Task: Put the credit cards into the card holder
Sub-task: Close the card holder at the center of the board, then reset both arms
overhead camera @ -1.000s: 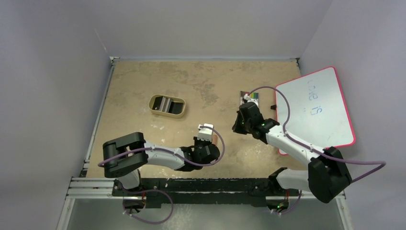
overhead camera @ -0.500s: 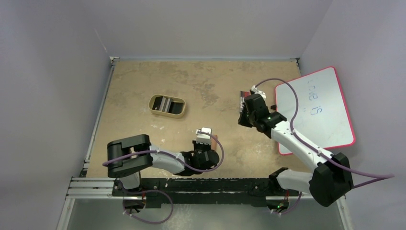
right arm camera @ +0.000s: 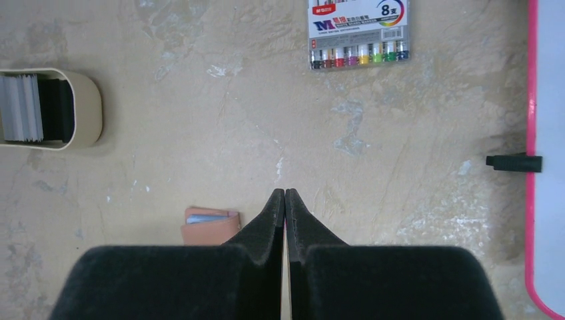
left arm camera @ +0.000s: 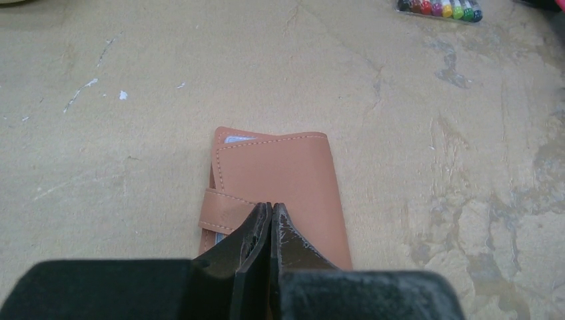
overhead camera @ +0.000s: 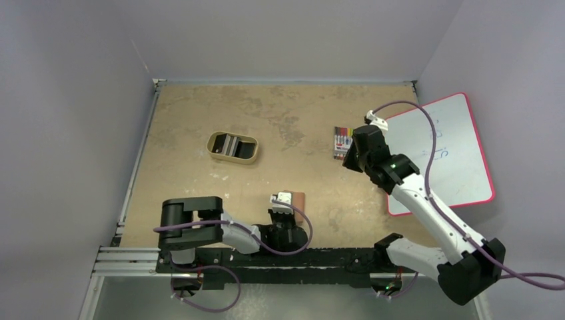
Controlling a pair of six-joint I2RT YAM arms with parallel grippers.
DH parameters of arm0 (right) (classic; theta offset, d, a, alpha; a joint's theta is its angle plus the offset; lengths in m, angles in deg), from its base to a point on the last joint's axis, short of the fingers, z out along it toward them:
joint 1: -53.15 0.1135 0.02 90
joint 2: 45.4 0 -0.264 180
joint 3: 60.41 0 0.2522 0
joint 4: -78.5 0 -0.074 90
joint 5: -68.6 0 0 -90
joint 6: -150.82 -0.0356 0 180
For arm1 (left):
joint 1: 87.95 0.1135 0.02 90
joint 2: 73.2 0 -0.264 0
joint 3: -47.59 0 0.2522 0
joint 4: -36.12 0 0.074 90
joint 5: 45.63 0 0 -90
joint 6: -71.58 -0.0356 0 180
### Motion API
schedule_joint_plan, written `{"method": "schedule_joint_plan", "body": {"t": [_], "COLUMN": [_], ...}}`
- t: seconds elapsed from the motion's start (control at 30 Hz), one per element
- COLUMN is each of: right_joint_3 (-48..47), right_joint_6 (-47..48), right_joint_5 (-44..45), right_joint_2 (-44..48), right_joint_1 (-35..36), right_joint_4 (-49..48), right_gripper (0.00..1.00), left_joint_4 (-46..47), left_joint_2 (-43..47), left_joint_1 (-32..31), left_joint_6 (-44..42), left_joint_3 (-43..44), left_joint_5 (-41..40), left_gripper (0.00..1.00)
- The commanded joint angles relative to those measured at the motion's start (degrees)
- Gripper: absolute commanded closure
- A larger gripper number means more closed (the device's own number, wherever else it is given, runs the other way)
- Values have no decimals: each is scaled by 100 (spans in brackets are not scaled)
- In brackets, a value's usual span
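Note:
The card holder is a brown leather wallet lying folded on the table, with a strap across its left side and a sliver of blue-grey inside showing at its far edge. My left gripper is shut and empty, its tips over the wallet's near part by the strap; whether they touch it I cannot tell. From above, the card holder lies partly under the left gripper, showing at its right side. The credit cards, grey-white and black, stand in a tan oval tray. My right gripper is shut and empty, high above the table, right of the card holder.
A pack of coloured markers lies far right of centre, beside the right gripper. A pink-edged whiteboard covers the right side, with a black clip at its edge. The tray sits far left of centre.
The right arm swung right and up, away from the table's middle, uncovering the marker pack. The left gripper drew back toward the near edge. Both stayed shut.

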Motion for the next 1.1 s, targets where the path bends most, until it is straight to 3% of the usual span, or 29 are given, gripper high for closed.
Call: {"method": "schedule_joint_plan", "body": {"t": [0.0, 0.1, 0.23, 0.37, 0.47, 0.67, 0.87, 1.0, 1.07], "right_joint_3": [-295, -379, -435, -172, 81, 536, 667, 644, 496], "right_joint_6": [45, 144, 235, 355, 403, 548, 718, 786, 793], "right_joint_5": [402, 337, -42, -511, -835, -1225, -1596, -1738, -1668], "right_joint_2": [496, 780, 983, 1272, 1433, 1804, 1942, 2058, 2118], "right_joint_1": [-33, -32, -32, -33, -33, -31, -28, -33, -28], "right_joint_4": [456, 513, 571, 368, 188, -90, -211, -257, -186], "right_gripper": [100, 100, 100, 99, 93, 71, 48, 2, 1], "left_joint_4": [-1861, -2771, -4149, -4766, -5089, -5906, -6113, -6273, -6389], "left_joint_2": [-783, -486, 460, 1537, 2118, 2992, 3924, 4513, 4773], "left_joint_1": [-366, -366, -230, 119, 445, 845, 1039, 1044, 1040], "left_joint_6": [323, 167, -58, -220, -294, -189, 12, 222, 259], "left_joint_3": [-334, 380, 1519, 2246, 2485, 2858, 2881, 2901, 2978], "left_joint_5": [2206, 1827, 1267, 1250, 1467, 1591, 1898, 1848, 1847], "left_gripper": [100, 98, 87, 78, 74, 62, 44, 37, 36]}}
